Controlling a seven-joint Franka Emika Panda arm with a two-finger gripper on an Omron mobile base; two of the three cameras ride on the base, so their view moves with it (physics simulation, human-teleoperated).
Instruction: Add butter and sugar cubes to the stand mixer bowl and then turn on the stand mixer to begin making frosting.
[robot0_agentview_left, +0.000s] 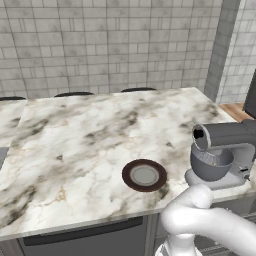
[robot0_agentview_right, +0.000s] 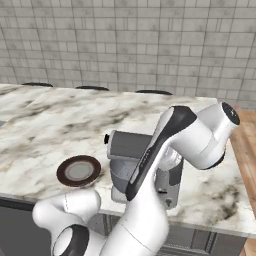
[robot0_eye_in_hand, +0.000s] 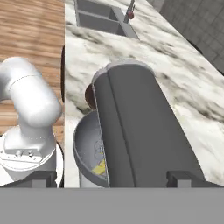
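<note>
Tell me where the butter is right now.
In the hand view, the butter lies inside the stand mixer bowl, a pale-yellow piece at the bottom, partly hidden under the mixer head.

No readable text anywhere

You are looking at a stand mixer (robot0_agentview_left: 223, 155), a plate (robot0_agentview_left: 144, 175) and a marble counter (robot0_agentview_left: 80, 145) that are carrying no lettering, labels, brands or numbers

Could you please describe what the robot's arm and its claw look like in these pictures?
The arm is glossy white with thick rounded tubular links. A dark, nearly black panel runs along one link, and dark rings and caps mark the joints. No loose cables or lettering show. Of the claw, the hand view gives two small dark grey blocky fingertips, standing wide apart.
</note>
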